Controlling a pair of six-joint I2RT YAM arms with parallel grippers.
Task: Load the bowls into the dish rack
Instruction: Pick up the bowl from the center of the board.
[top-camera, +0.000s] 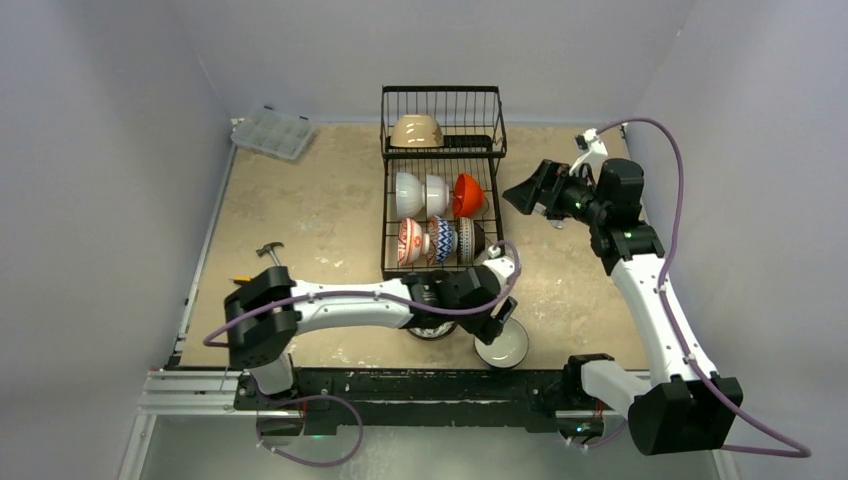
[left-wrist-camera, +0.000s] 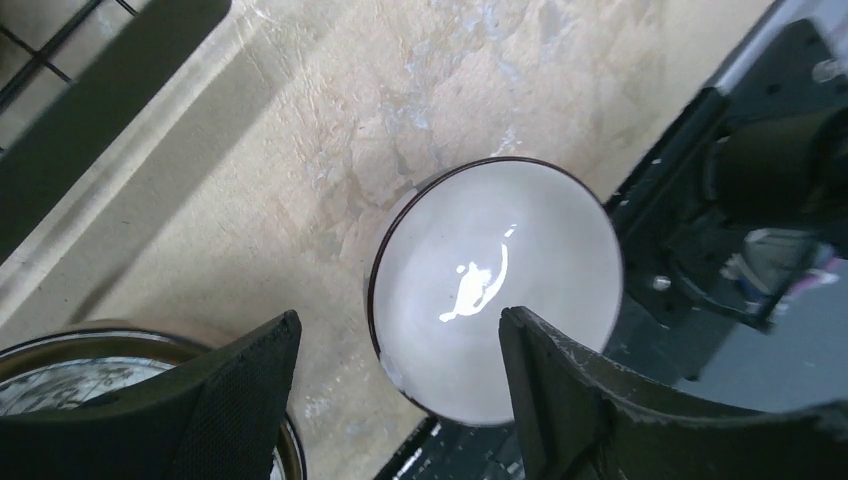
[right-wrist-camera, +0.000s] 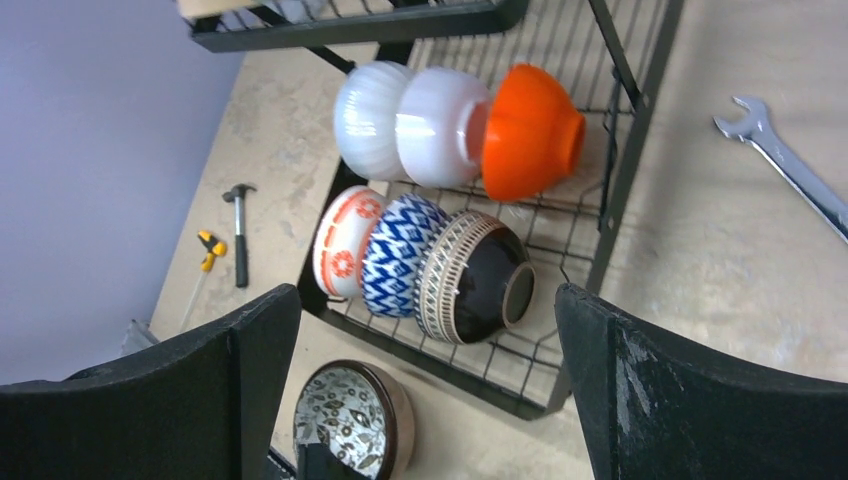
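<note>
From above, the left arm (top-camera: 350, 300) covers most of the patterned bowl (top-camera: 432, 334). In the left wrist view that bowl is cut off at 7 o'clock. In the right wrist view the wrench (right-wrist-camera: 790, 170) runs off at 3 o'clock, and the yellow tool (right-wrist-camera: 208, 248) is too small to identify.

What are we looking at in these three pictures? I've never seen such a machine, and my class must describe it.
Two robot arms are bolted at a table's near edge. One picture looks down from above; the others come from a camera on each wrist. Seven ceramic bowls sit in the black wire dish rack. A white-lined bowl and a leaf-patterned brown bowl stand on the table. The left hand hangs open over the white-lined one; the right hand is open. Nothing is held.
</note>
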